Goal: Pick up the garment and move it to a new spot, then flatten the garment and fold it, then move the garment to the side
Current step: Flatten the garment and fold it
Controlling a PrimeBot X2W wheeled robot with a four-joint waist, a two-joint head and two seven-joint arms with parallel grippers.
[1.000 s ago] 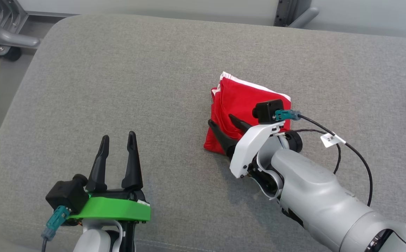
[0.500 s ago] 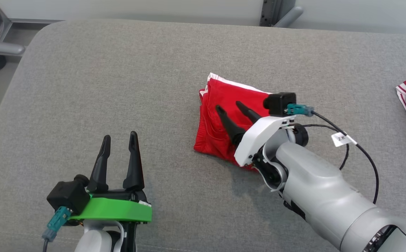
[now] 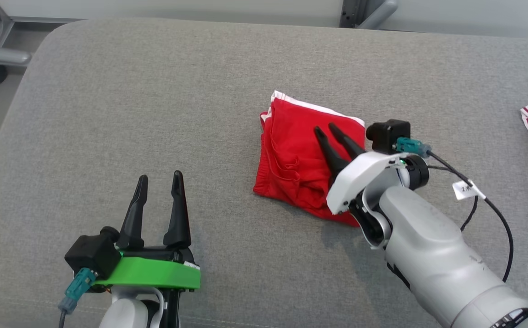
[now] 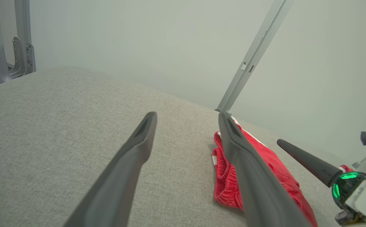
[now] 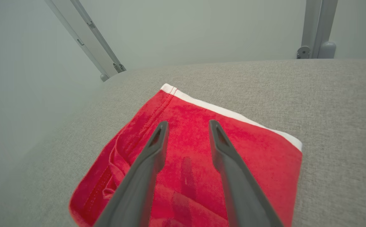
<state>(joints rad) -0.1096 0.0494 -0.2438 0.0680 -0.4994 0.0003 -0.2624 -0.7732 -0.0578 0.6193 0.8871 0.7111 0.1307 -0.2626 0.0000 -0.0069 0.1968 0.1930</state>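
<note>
Head view | garment (image 3: 293, 166): red knit, folded squarish, white trim | surface (image 3: 154, 91): grey woven

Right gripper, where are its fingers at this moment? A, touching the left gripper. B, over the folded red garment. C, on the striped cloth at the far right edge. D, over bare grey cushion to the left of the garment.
B: in the right wrist view, the right gripper has both dark fingers lying over the folded red garment, parted, with no cloth between them.
</note>
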